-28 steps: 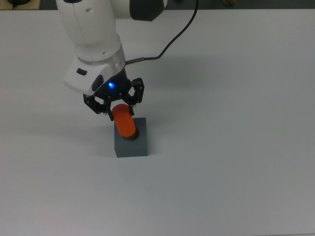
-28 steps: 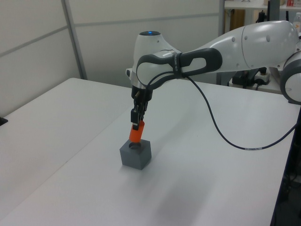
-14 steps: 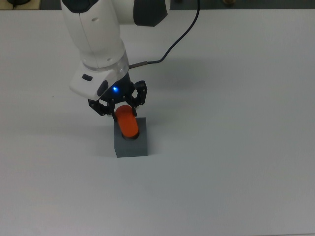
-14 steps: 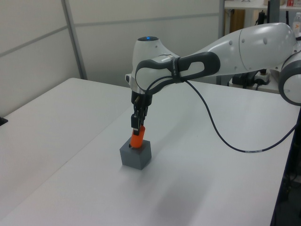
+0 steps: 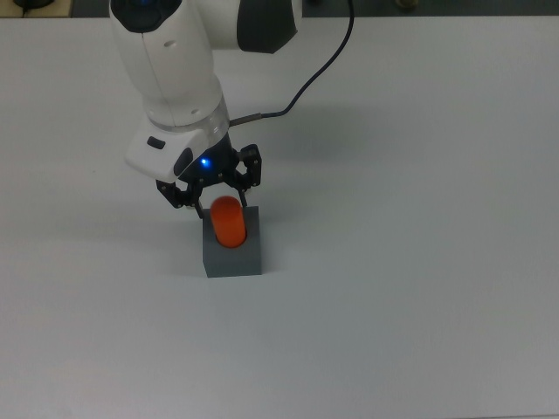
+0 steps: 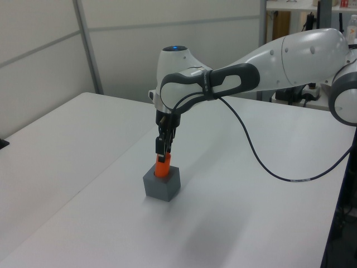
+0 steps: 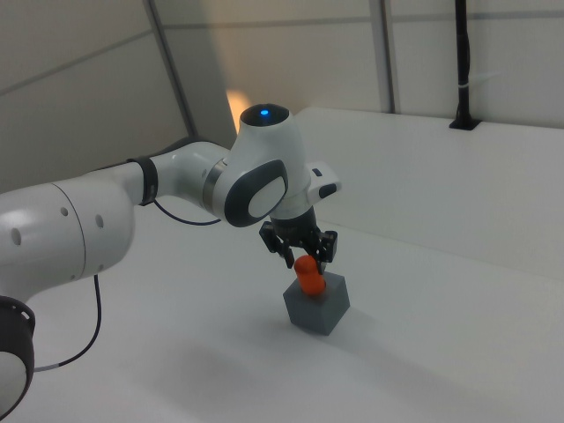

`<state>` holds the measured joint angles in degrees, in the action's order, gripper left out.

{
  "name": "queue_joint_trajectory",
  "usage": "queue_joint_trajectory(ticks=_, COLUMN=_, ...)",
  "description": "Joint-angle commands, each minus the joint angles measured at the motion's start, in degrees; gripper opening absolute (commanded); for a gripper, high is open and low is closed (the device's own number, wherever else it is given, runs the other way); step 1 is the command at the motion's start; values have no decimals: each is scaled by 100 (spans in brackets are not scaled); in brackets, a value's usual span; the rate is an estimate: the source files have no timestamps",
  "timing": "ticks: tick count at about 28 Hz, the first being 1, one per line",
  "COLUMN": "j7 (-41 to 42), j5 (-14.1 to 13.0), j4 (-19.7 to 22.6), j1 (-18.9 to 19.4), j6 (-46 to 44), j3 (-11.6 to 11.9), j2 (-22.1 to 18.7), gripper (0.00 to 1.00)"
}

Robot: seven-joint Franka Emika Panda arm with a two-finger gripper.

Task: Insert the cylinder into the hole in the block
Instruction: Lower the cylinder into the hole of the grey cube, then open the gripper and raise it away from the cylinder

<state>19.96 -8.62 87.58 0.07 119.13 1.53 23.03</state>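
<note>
The small smooth orange-red cylinder (image 5: 229,222) stands near upright, its lower end in the top hole of the dark grey matte block (image 5: 233,255) on the white desk (image 5: 419,262); the tool (image 5: 215,194), directly above, is opening around its upper end

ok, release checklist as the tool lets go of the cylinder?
1. Cylinder lower end inside the block hole: ok, only its upper part shows above the top face.
2. Cylinder upright: ok in the left view; slight lean in the top view may be perspective.
3. Fully seated at hole bottom: cannot tell.
4. Tool grip on cylinder top: opening, fingers flank it.
5. Block flat on the table: ok.
6. Cable away from the block: ok.
</note>
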Motion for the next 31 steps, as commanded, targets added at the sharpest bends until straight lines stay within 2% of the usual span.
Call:
queue_joint_trajectory(ticks=1, j7=-18, j5=36, j4=-30, j1=19, j6=-4, j3=23, j2=-18, gripper=100)
queue_joint_trajectory(ticks=7, j7=-10, j5=80, j4=-48, j1=-7, j6=-468, j3=102, j2=-298, gripper=100)
queue_joint_trajectory(ticks=9, j7=-10, j5=211, j4=-48, j1=-33, j6=-776, j3=137, j2=-395, gripper=100)
queue_joint_trajectory(ticks=12, j7=-18, j5=571, j4=-57, j1=-16, j6=-1408, j3=339, j2=-580, gripper=100)
queue_joint_trajectory(ticks=16, j7=-27, j5=783, j4=-136, j1=-33, j6=-2198, j3=436, j2=-703, gripper=100)
queue_joint_trajectory(ticks=20, j7=-27, j5=783, j4=-189, j1=-33, j6=-2500, j3=550, j2=-782, gripper=100)
queue_joint_trajectory(ticks=31, j7=-132, j5=774, j4=-215, j1=-33, j6=-2430, j3=568, j2=-800, gripper=100)
